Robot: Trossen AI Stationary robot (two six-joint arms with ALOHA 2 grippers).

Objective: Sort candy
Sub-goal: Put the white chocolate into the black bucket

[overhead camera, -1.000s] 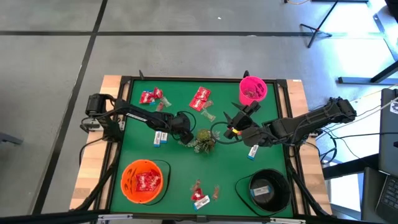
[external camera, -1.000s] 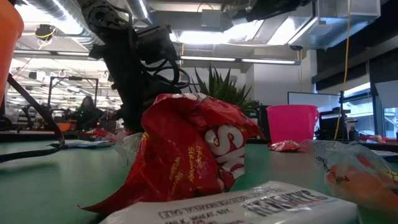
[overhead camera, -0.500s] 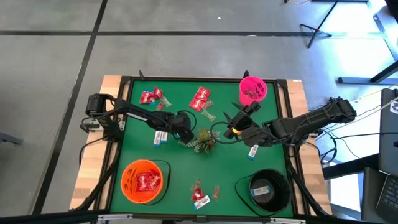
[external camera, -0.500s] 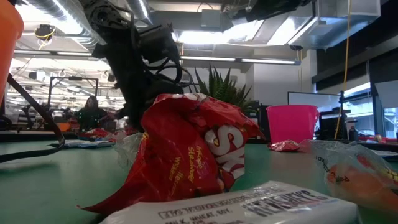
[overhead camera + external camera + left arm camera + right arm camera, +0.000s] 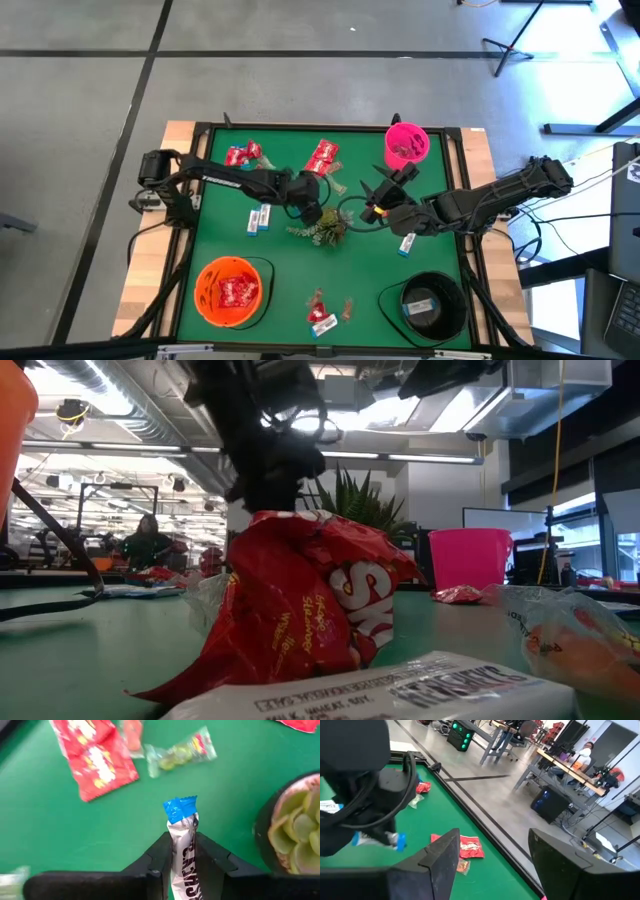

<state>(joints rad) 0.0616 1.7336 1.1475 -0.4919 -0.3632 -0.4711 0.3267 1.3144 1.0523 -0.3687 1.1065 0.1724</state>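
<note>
The left gripper (image 5: 182, 857) clamps a white-and-blue bar (image 5: 181, 845) above the mat's centre (image 5: 312, 208), just beside the potted succulent (image 5: 325, 227) at its 4 o'clock. Red packets (image 5: 322, 156) lie at 12 o'clock, another white-and-blue bar (image 5: 258, 217) at 9 o'clock. The bar's long axis runs along the fingers, blue crimped end pointing away from the wrist — the left wrist view shows this; from above the gripper hides the bar. The low view is blocked by a red packet (image 5: 305, 605) close to the lens. The right gripper (image 5: 385, 193) waits near the pink cup (image 5: 406, 144), fingers spread, empty. Orange bowl (image 5: 231, 290) holds red packets; black bowl (image 5: 432, 304) holds one bar.
</note>
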